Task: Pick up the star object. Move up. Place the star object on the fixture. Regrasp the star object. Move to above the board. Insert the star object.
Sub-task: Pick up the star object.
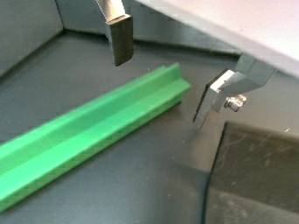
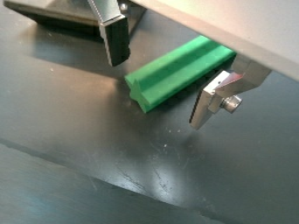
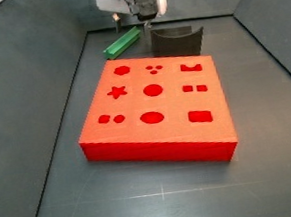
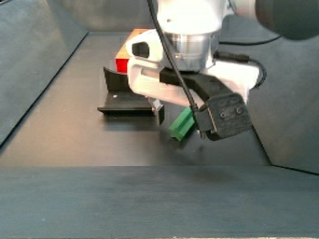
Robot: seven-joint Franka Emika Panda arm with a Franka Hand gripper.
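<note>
Jaws apart over the star object, nothing held.

We see the gripper [image 2: 163, 83] with its two fingers [image 1: 118, 42] spread wide, and the star object [image 1: 87, 131] lying flat on the dark floor [image 2: 140, 175] below the gap between them; neither pad touches it in both wrist views. One end of the green bar [image 2: 176, 74] sits under the jaws, and the rest runs away from them. Beyond the fingers on one side stands the fixture [image 2: 59, 19], apart from the bar. In a side view the gripper [image 3: 140, 13] hangs at the far end of the floor, the fixture [image 3: 176, 41] just beside it, and the board [image 3: 157, 107] lies well clear, nearer the camera.
</note>
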